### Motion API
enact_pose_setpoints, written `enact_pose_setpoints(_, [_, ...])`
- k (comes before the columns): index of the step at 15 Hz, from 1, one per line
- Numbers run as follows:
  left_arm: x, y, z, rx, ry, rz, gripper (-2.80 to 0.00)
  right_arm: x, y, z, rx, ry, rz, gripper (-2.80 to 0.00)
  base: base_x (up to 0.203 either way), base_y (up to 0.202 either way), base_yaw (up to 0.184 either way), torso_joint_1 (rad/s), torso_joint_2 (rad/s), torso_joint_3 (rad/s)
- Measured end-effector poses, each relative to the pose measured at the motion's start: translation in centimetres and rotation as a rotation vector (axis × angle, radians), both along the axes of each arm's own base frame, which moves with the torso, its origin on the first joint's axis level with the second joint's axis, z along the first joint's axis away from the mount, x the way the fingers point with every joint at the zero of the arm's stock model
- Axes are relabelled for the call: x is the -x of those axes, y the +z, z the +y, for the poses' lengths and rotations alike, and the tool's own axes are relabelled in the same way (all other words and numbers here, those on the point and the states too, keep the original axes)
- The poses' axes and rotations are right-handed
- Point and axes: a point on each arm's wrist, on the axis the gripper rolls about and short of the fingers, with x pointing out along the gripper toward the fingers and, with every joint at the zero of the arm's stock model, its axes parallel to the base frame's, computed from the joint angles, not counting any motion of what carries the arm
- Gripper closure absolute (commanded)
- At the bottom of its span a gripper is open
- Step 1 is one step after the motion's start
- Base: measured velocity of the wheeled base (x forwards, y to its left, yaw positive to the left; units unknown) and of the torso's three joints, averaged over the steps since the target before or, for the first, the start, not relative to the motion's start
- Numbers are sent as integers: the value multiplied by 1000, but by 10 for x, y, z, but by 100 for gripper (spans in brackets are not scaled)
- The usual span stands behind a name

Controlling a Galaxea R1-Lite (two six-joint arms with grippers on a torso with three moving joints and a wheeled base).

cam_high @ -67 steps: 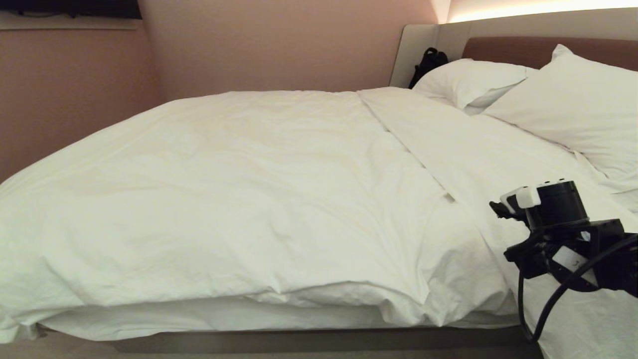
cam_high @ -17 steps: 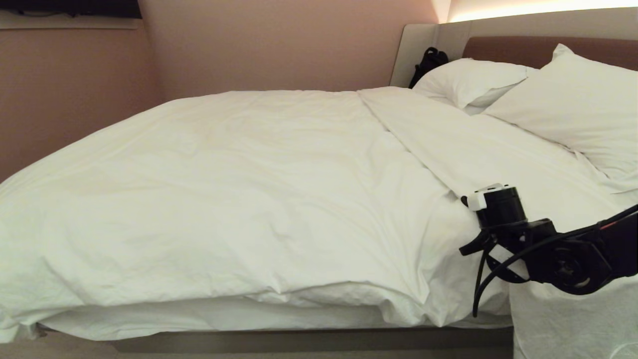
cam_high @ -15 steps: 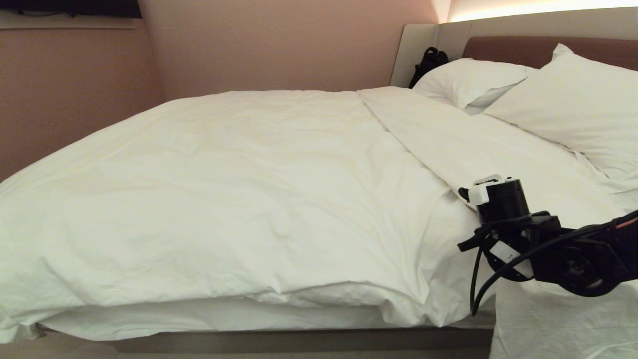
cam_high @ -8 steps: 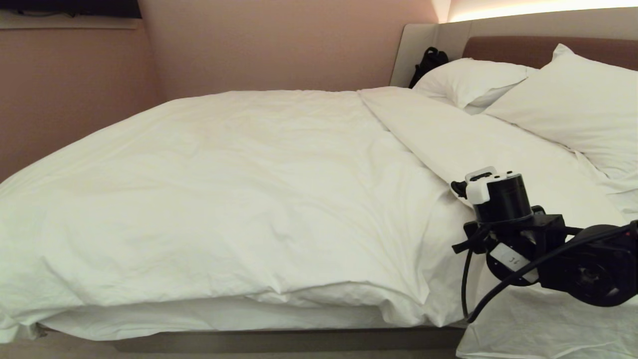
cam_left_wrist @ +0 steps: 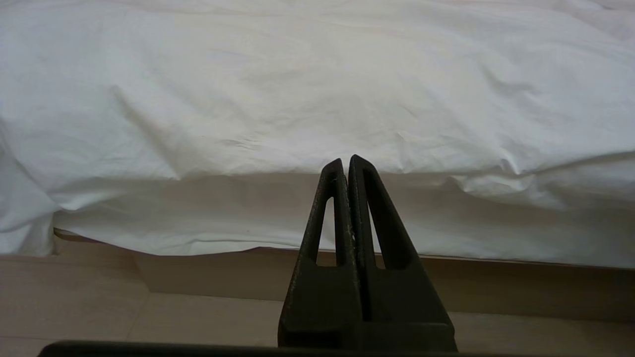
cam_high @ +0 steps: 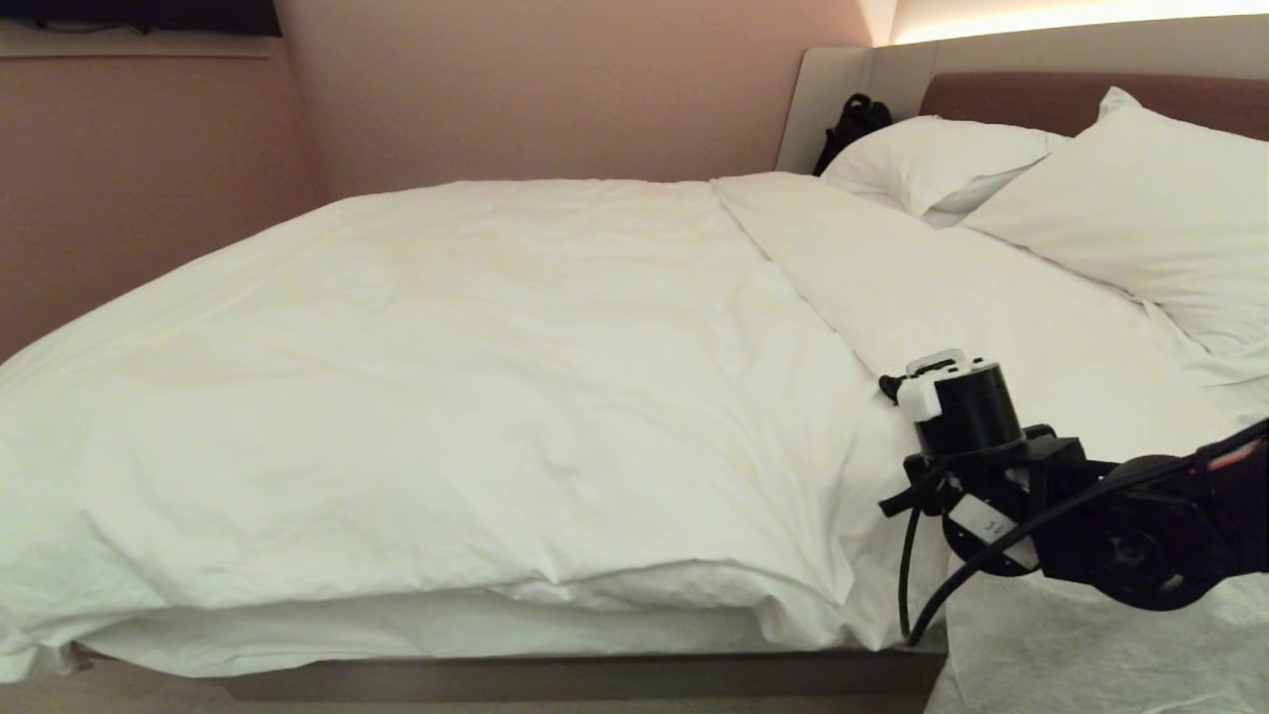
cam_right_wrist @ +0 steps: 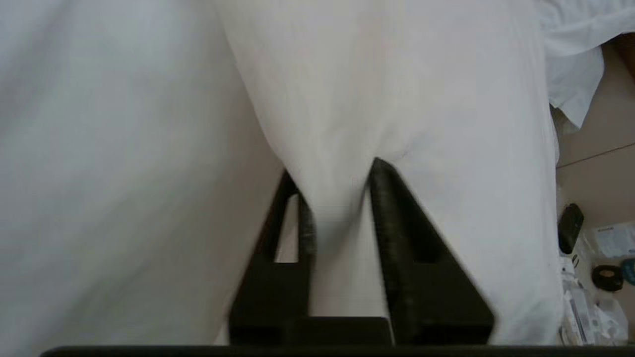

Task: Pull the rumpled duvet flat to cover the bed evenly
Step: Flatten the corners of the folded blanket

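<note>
Currently your right gripper (cam_right_wrist: 337, 198), lower right of the head frame, has its jaws parted with a fold of the duvet (cam_high: 476, 397) between them. Free it cleanly before withdrawing, or you will drag the spread cover off the bed (cam_high: 595, 674).

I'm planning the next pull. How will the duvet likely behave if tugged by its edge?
Probably floppy: the duvet creases softly and droops over the bed side, so it should drape rather than hold shape. It looks puffy, so likely bulky yet light. A fold bunches between the right gripper fingers, so pulls may stretch locally.
</note>
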Motion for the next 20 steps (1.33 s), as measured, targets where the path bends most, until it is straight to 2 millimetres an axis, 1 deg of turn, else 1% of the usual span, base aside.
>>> enact_pose_setpoints(4, [0, 0, 0, 0, 0, 0, 0, 2, -6, 0, 4, 14, 36, -280, 0, 0, 0, 0, 0, 0])
enact_pose_setpoints(6, [0, 0, 0, 0, 0, 0, 0, 8, 0, 4, -11, 51, 30, -280, 0, 0, 0, 0, 0, 0])
enact_pose_setpoints(8, [0, 0, 0, 0, 0, 0, 0, 18, 19, 17, -59, 131, -15, -280, 0, 0, 0, 0, 0, 0])
enact_pose_setpoints(10, [0, 0, 0, 0, 1, 0, 0, 19, 46, 25, -128, 184, -95, -280, 0, 0, 0, 0, 0, 0])
enact_pose_setpoints(13, [0, 0, 0, 0, 0, 0, 0, 17, 93, 23, -228, 200, -244, -280, 0, 0, 0, 0, 0, 0])
enact_pose_setpoints(14, [0, 0, 0, 0, 0, 0, 0, 17, 107, 19, -252, 192, -291, 0, 0, 0, 0, 0, 0, 0])
enact_pose_setpoints(17, [0, 0, 0, 0, 0, 0, 0, 22, 142, 4, -324, 169, -410, 0, 0, 0, 0, 0, 0, 0])
enact_pose_setpoints(20, [0, 0, 0, 0, 0, 0, 0, 41, 169, -11, -413, 159, -512, 0, 0, 0, 0, 0, 0, 0])
